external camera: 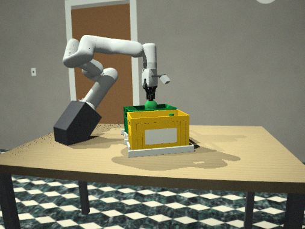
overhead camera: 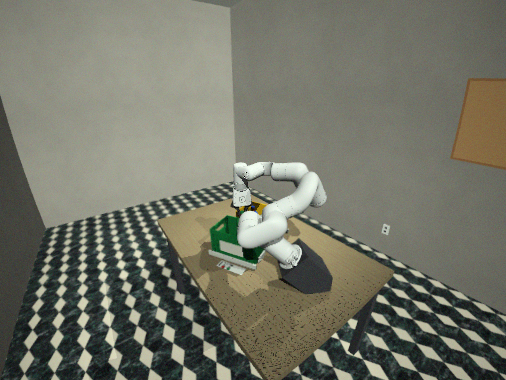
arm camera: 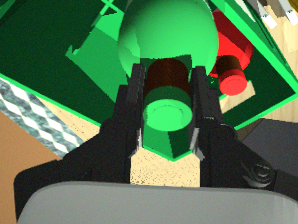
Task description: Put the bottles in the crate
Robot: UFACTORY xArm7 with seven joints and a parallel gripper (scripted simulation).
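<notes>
One green bottle (external camera: 150,105) (arm camera: 167,30): held upright directly below the gripper, shoulder level with the crate rim in the exterior view, lower part hidden; label out of sight.
Gripper (overhead camera: 242,208) (external camera: 150,97) (arm camera: 167,82): pointing down, fingers shut on the bottle's dark neck, one on each side, with the green cap between them.
Red bottle (arm camera: 235,45): inside the green crate, just beside the held bottle, right of the gripper in the wrist view, red cap up.
Green crate (overhead camera: 216,242) (external camera: 166,106) (arm camera: 30,60): below and around the gripper's load, level on the bench (overhead camera: 250,305) (external camera: 226,141).
Yellow crate (overhead camera: 259,206) (external camera: 137,135): beside the green one, lower than the gripper, level; a small green top (external camera: 171,114) showing over the far rim.
White edging (overhead camera: 232,259) (external camera: 163,151): along the feet of the crates, below the gripper.
Pick list (overhead camera: 231,268): flat beside the green crate, lower than the gripper, away from the yellow crate; red and green marks visible, counts too small to read.
Dark pedestal (overhead camera: 310,272) (external camera: 72,123): well apart from the gripper, under the arm.
Brown door (external camera: 100,18): behind the arm, farther off than the gripper.
</notes>
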